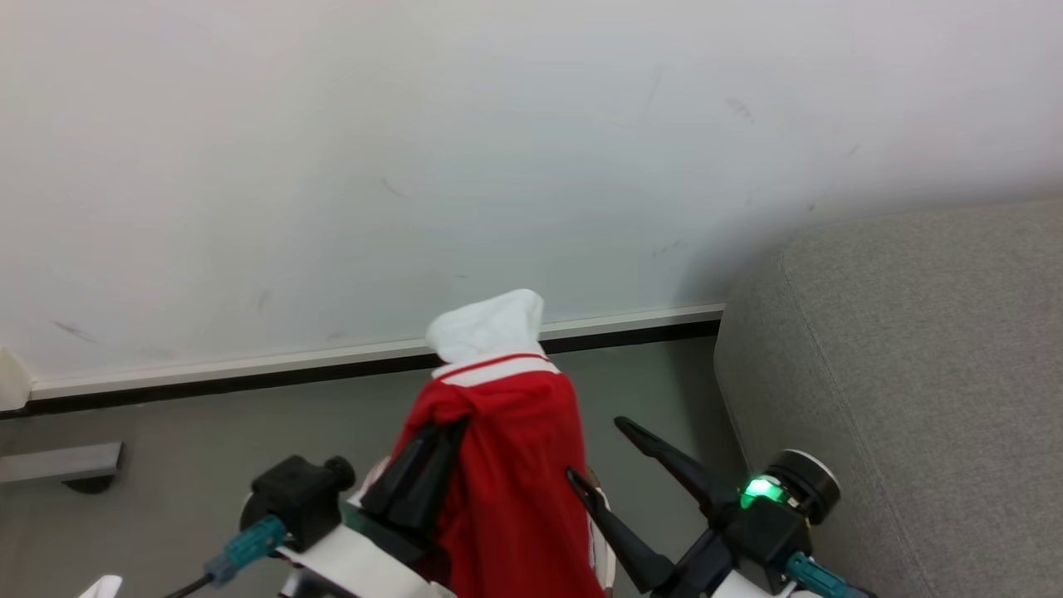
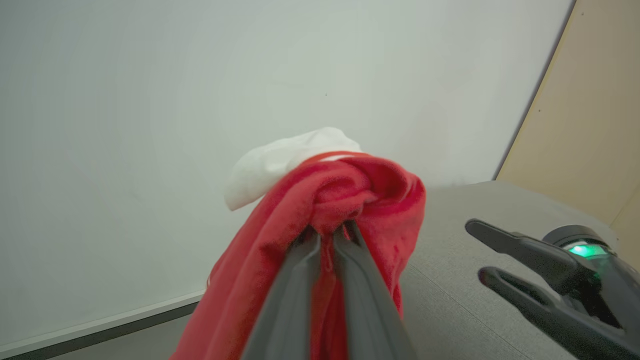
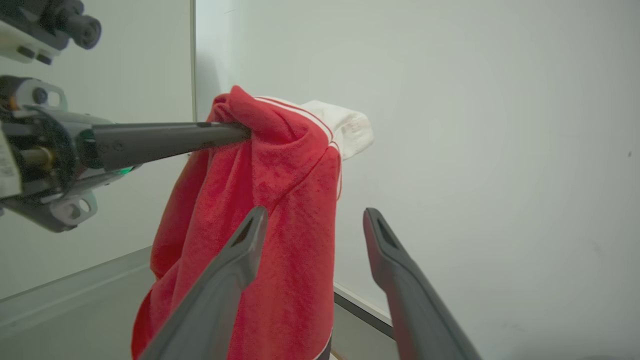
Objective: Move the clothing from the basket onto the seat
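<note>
At the far left of the head view, one short grey bar [image 1: 58, 462] shows against the grey floor [image 1: 191, 432], below the wall. Next to the right is the left gripper [image 1: 444, 432]. Its two dark fingers are pressed close together on a fold of the clothing [image 1: 507, 465], and in the left wrist view only a thin strip of red cloth shows between them. The clothing is one red bundle with one white part at its top and one white band under it. I cannot tell if it is one piece or more. It hangs in the air from this grip, over the floor and in front of the wall, apart from the sofa.

To the right of it is the right gripper [image 1: 596, 448], which holds nothing. Its two fingers are spread wide. The nearer finger is just beside the cloth, and I cannot tell if it touches. One green light [image 1: 760, 490] glows on its wrist. At the far right stands one light grey sofa [image 1: 913, 349].
</note>
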Controlling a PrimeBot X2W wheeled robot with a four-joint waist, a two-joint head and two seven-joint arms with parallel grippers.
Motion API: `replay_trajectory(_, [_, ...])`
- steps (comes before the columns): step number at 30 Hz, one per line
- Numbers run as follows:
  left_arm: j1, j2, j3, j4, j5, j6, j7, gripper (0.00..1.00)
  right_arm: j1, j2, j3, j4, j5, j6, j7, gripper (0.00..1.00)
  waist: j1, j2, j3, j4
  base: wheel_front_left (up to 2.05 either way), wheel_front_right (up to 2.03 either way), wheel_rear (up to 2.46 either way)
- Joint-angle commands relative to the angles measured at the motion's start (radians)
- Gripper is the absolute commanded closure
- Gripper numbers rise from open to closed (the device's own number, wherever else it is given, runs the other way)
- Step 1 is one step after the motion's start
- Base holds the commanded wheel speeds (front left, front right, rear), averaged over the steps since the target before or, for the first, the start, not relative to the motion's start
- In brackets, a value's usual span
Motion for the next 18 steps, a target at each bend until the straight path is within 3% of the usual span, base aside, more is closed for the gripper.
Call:
replay_trajectory(1, [-0.009,-0.002,-0.014,-0.014,-0.004,-0.010,0.008,1.00,-0.041,-0.013,0.040,0.026,0.043,-0.002,0.001,0.00,-0.0001,-0.0001,-0.001,0.001,0.00,0.00,0.00])
replay_trajectory(7, [-0.017,0.004,-0.089,-0.038,-0.013,-0.038,0.037,1.00,-0.141,-0.037,0.164,0.132,0.140,-0.002,0.001,0.00,-0.0001,-0.0001,-0.001,0.013,0.00,0.00,0.00])
replay_trajectory(12, [-0.021,0.005,-0.140,-0.043,-0.031,-0.052,0.050,1.00,-0.166,-0.008,0.198,0.176,0.201,-0.002,0.001,0.00,-0.0001,-0.0001,-0.003,0.024,0.00,0.00,0.00])
replay_trajectory(13, [-0.022,0.007,-0.149,-0.042,-0.032,-0.054,0.052,1.00,-0.171,-0.006,0.206,0.179,0.212,-0.002,0.001,0.25,-0.0001,-0.0001,-0.004,0.025,0.00,0.00,0.00])
replay_trajectory(14, [-0.024,0.009,-0.156,-0.038,-0.034,-0.056,0.053,1.00,-0.174,-0.005,0.215,0.182,0.225,-0.002,0.001,0.63,-0.0001,-0.0001,-0.004,0.026,0.00,0.00,0.00])
replay_trajectory(15, [-0.026,0.010,-0.161,-0.034,-0.036,-0.056,0.053,1.00,-0.176,-0.001,0.222,0.183,0.237,-0.002,0.001,0.91,-0.0001,-0.0001,-0.004,0.026,0.00,0.00,0.00])
replay_trajectory(16, [-0.027,0.010,-0.165,-0.031,-0.038,-0.056,0.051,1.00,-0.178,0.001,0.226,0.183,0.246,-0.002,0.001,1.00,-0.0001,-0.0001,-0.005,0.026,0.00,0.00,0.00])
replay_trajectory(18, [-0.031,0.012,-0.169,-0.022,-0.040,-0.057,0.046,1.00,-0.182,0.002,0.231,0.181,0.261,-0.002,0.001,1.00,-0.0001,-0.0001,-0.006,0.024,0.00,0.00,0.00])
